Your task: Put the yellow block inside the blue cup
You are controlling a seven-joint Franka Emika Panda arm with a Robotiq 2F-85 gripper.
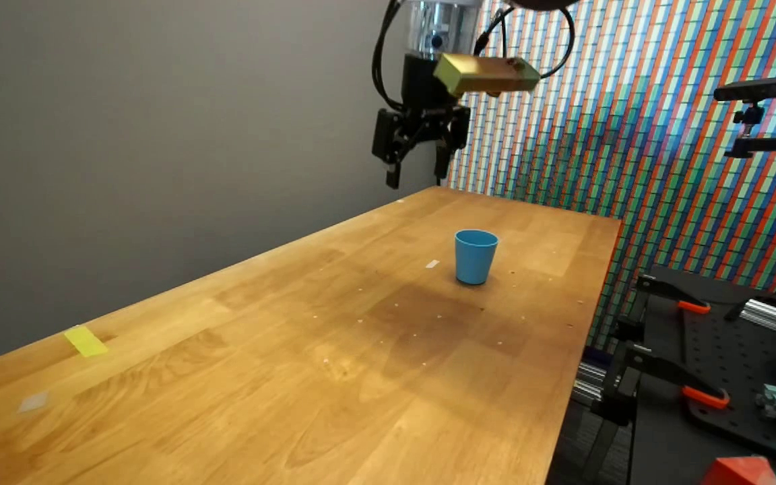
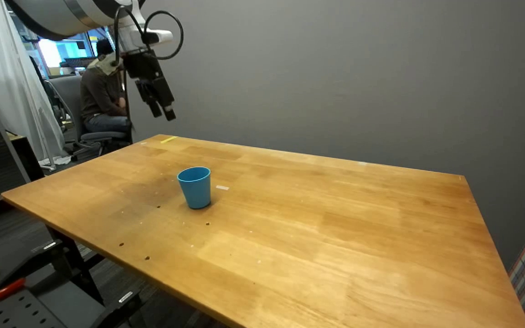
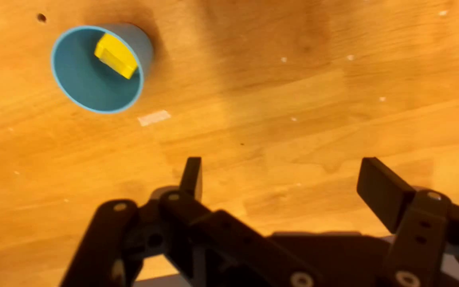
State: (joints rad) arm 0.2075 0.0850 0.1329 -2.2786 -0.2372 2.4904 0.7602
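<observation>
— What do we see of the yellow block [image 3: 114, 56]?

— We have it pictured in the wrist view, lying inside the blue cup [image 1: 474, 264], off to one side and partly hidden by the rim; whether it touches the wall, we cannot tell.

— Why does the cup stand as it does?

— It stands upright on the worktop [image 1: 260, 391], mouth upward and wider than the block, which lets the block lie within. The pale strip [image 3: 154, 118] just beside it may be a position mark, we suppose.

— And the claw [image 1: 417, 176]?

— Spread and bearing nothing, it hangs above the worktop, well apart from the cup; with the task looking complete, we judge nothing remains for it to grip.
</observation>
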